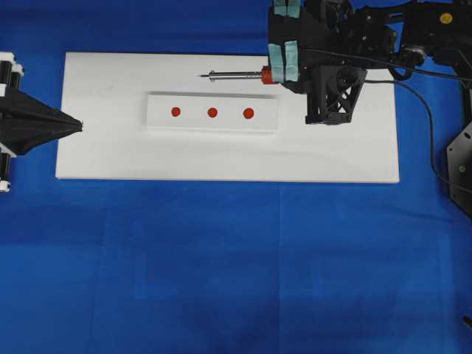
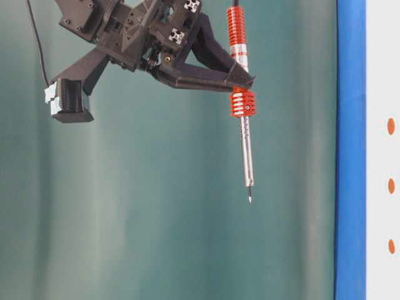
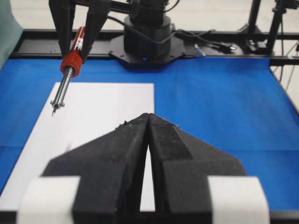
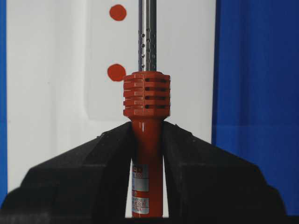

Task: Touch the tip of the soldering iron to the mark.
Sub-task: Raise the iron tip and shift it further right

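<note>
Right gripper (image 4: pixel 147 154) clenches the red-orange handle of the slim silver-shafted soldering iron (image 1: pixel 234 74), upper centre overhead. Light, rigid tool; the ribbed collar looks the best hold. Left gripper (image 3: pixel 148 140), left edge, is closed on nothing.

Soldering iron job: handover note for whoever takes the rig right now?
Right gripper: shut on the red-orange-handled soldering iron with the thin silver shaft, clamped on the handle just behind the ribbed collar.
Left gripper: shut, empty, parked at the left edge of the white board.
Iron is held in the air, and its tip touches nothing; overhead it points left, beyond the white strip.
Mark is one of the three small red dots on the strip.
Done: iron grasped and lifted.
Left: bring the tip over that dot, lower until it touches.
</note>
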### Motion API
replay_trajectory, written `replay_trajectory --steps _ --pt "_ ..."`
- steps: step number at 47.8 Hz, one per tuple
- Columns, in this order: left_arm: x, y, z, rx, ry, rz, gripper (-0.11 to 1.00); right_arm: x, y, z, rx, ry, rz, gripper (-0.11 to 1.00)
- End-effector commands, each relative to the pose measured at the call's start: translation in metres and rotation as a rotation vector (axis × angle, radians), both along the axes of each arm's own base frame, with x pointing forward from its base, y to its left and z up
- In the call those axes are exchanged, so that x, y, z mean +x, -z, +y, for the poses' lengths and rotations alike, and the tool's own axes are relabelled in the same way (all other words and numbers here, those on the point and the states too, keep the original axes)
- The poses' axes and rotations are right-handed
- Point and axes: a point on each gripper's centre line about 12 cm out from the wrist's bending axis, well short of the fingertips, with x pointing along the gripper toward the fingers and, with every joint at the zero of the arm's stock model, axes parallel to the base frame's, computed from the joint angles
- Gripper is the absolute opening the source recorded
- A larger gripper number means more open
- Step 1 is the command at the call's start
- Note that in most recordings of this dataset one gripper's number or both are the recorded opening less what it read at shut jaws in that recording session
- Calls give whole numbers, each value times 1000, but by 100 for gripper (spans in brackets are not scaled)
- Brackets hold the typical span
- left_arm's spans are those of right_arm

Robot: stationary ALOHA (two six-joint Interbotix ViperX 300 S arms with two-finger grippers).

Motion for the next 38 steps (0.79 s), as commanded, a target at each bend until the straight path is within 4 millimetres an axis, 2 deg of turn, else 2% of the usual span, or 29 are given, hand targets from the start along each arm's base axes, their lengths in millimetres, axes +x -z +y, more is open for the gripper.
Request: replay_trajectory --steps 1,14,38 --pt "2 -4 0 0 2 -9 0 1 -17 0 -13 -1 -47 6" --pt "2 -3 0 0 2 -6 0 -4 -12 -1 -19 2 -24 6" --pt "2 -2 0 -2 1 -3 0 -60 -2 4 -11 27 55 6"
